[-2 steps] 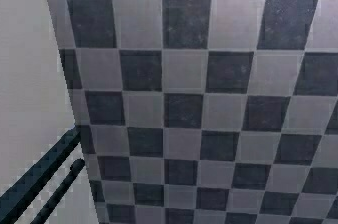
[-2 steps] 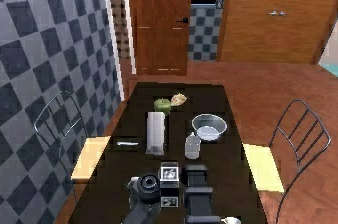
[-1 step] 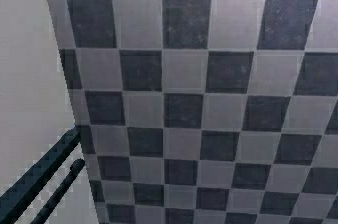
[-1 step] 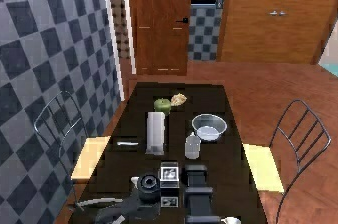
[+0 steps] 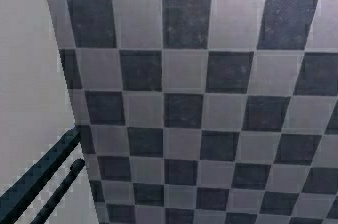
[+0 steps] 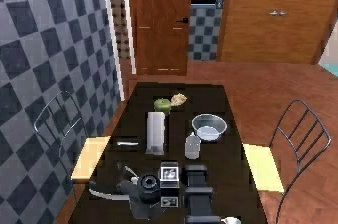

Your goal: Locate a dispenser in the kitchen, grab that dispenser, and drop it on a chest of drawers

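Arm side view has the thing I'd bet is the dispenser [image 6: 192, 146]: a small pale bottle, see-through-ish, with a narrower neck on top, standing upright on the dark table [image 6: 229, 168]. From the gripper [image 6: 112, 182] it's farther out across the table and off to the view's right, past the arm bar, near but not touching. A grey bowl [image 6: 209, 126] sits just beyond the bottle, and a tall pale box [image 6: 156, 132] stands farther out than the gripper too.

Can't tell what the fingers are doing or whether they've got anything. They're low over the tabletop by the chair [image 6: 65, 125], and it's too murky there.

Handling guess: it's light and rigid with smooth sides, so probably a bit slippery, and being narrow and tall it'll tip if nudged. I'd take it around the wide body below the neck, not by the pump top, and approach level so it doesn't get knocked into the bowl.
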### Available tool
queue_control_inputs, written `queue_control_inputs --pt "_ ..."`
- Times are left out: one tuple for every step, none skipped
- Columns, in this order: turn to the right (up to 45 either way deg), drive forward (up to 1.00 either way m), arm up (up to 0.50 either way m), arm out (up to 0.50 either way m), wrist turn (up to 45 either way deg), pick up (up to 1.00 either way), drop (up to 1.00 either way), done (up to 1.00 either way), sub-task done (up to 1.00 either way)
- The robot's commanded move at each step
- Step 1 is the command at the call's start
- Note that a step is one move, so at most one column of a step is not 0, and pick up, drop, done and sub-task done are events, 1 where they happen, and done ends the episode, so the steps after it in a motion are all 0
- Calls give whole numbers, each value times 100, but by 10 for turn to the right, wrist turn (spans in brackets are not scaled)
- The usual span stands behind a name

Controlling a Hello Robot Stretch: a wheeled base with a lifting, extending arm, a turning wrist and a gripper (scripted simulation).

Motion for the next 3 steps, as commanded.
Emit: queue_control_inputs --pt "0 0 0 0 420 0 0 0 0" --pt "0 0 -30 0 0 0 0 0 0" --pt "0 0 0 0 0 100 0 0 0"
